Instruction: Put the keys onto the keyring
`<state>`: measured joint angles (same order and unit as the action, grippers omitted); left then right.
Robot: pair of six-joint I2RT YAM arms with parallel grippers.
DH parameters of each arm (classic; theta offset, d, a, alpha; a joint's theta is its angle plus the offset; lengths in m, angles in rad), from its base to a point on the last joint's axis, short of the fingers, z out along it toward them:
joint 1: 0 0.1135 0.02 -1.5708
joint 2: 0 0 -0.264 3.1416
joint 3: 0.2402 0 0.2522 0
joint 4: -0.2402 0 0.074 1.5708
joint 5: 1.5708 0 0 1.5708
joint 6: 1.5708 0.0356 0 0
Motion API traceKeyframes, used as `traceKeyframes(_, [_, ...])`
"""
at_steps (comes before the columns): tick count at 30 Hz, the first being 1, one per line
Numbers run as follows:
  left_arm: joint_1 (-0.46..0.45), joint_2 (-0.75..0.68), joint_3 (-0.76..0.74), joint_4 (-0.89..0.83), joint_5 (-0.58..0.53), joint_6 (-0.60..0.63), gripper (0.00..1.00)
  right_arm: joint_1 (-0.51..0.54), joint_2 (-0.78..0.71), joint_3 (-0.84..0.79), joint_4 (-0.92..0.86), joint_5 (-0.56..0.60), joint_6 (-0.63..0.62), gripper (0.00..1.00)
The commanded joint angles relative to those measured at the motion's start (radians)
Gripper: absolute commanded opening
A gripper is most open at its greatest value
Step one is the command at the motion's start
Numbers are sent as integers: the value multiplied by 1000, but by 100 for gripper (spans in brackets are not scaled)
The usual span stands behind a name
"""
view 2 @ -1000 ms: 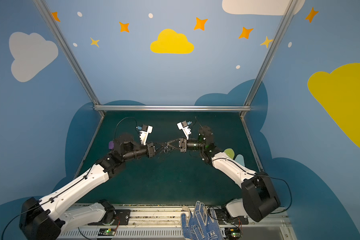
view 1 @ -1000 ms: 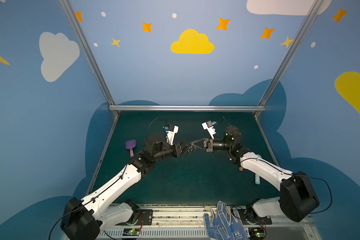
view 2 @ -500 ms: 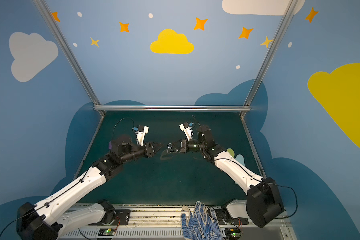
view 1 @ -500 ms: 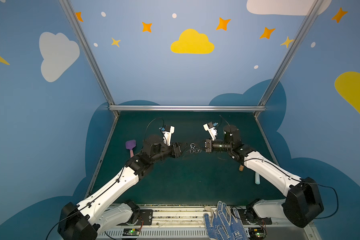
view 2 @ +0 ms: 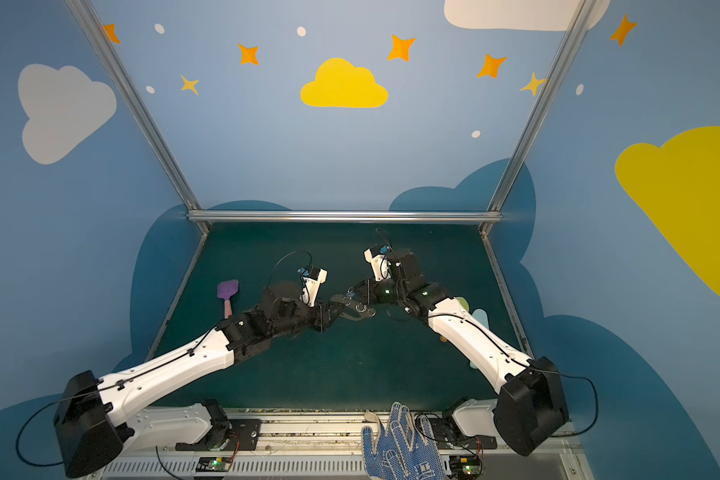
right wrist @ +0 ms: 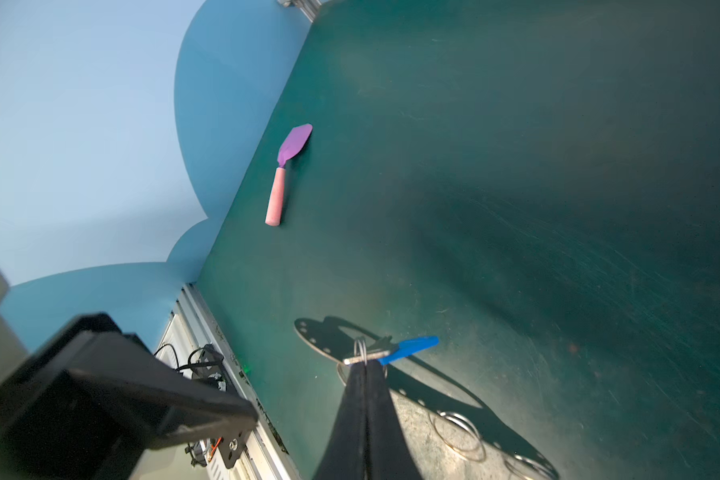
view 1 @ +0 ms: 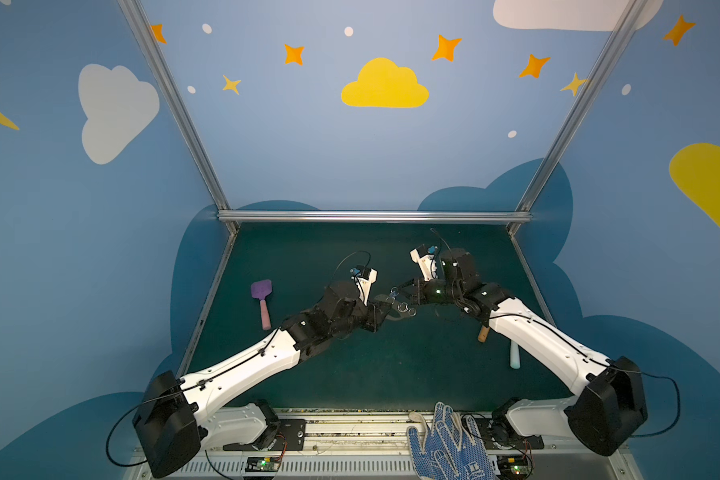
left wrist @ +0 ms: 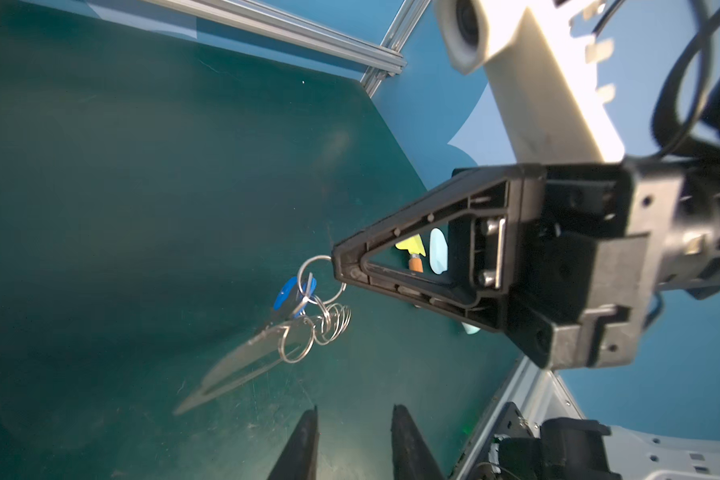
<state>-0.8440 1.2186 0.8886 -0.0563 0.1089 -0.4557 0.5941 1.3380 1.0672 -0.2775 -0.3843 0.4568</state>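
Left pincer returned close beside keyring.

Walls: pale blue, three sides. Painted with a yellow cloud, a white cloud, orange stars and dark blue cloud shapes low down.
Frame: aluminium rails at the corners and back edge.
Floor: dark green mat, scuffed.

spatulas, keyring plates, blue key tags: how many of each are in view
spatulas: 3 (purple-headed spatula, yellow-headed spatula, light blue spatula)
keyring plate: 1
blue key tag: 1
total: 5
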Motion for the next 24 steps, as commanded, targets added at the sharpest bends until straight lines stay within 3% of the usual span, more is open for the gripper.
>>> traceKeyframes(1, [-30, 24, 23, 11, -136, 26, 35, 11, -23, 40, -39, 37, 30, 0])
traceKeyframes(7, [-38, 78, 38, 42, -174, 48, 46, 25, -26, 43, -38, 20, 54, 0])
traceKeyframes(11, [-38, 117, 58, 45, -213, 65, 44, 30, -33, 40, -31, 6, 63, 0])
traceKeyframes(14, [-38, 140, 64, 49, -250, 74, 36, 30, -40, 40, -28, -8, 68, 0])
traceKeyframes(17, [-37, 155, 80, 27, -292, 73, 21, 31, -48, 39, -32, -16, 69, 0])
traceKeyframes(24, [-23, 153, 96, 11, -309, 95, 17, 32, -49, 25, -31, -50, 76, 0])
